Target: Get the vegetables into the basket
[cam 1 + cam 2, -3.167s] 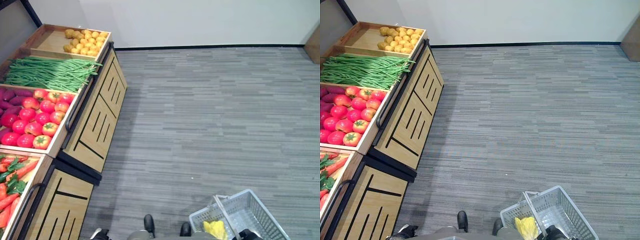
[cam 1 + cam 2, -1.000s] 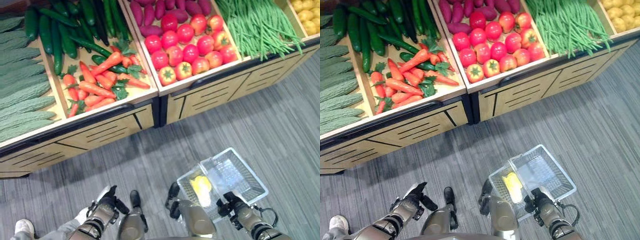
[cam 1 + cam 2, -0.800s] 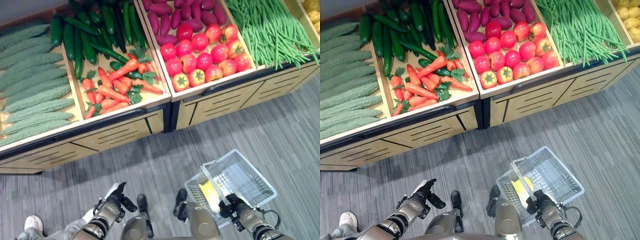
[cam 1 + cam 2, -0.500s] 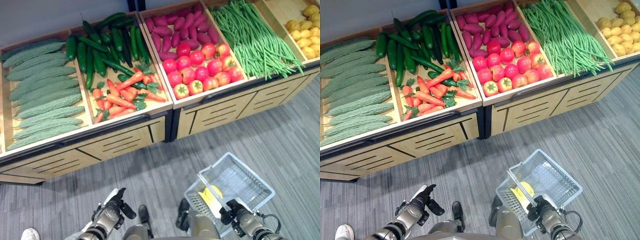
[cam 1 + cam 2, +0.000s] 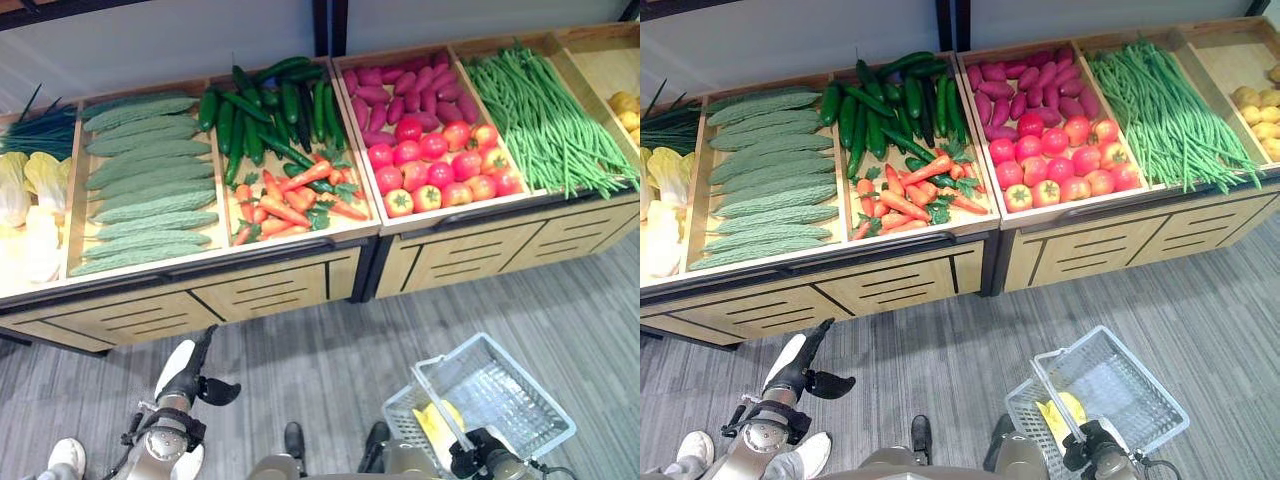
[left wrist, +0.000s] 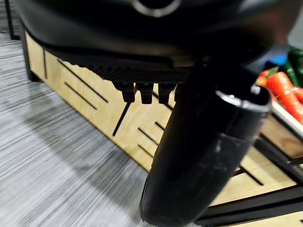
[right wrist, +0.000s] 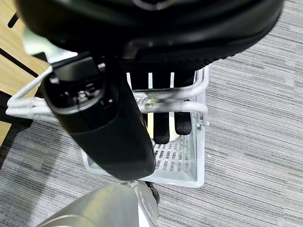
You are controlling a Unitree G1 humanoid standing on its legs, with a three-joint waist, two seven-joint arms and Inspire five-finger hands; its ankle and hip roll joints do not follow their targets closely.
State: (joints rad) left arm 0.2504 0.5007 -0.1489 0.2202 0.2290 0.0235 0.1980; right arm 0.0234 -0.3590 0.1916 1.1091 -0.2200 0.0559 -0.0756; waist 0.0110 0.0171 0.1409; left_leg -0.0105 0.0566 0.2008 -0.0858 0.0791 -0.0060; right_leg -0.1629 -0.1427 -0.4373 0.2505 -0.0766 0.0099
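Note:
The wooden stall holds bins of carrots (image 5: 290,203), cucumbers (image 5: 255,110), bitter gourds (image 5: 140,180), tomatoes (image 5: 440,165), sweet potatoes (image 5: 385,92) and green beans (image 5: 545,115). My left hand (image 5: 185,380) is open, low in front of the stall below the gourd bin, with straight fingers (image 6: 144,92) pointing at its wooden front. It holds nothing. My right hand (image 5: 475,455) is shut on the white wire handle (image 7: 161,101) of the basket (image 5: 510,390), which hangs at the lower right above the floor. A yellow item (image 5: 437,420) lies inside the basket.
Pale cabbages (image 5: 20,195) and dark leafy greens (image 5: 35,130) fill the stall's far left; potatoes (image 5: 625,105) lie at its far right. Grey striped floor (image 5: 330,350) runs between me and the stall front (image 5: 270,290). A person's white shoe (image 5: 65,455) stands at the lower left.
The camera has swung further left along the stall, bringing the cabbages into view. My left hand has risen and stretched its fingers toward the stall. The basket stays in my right hand.

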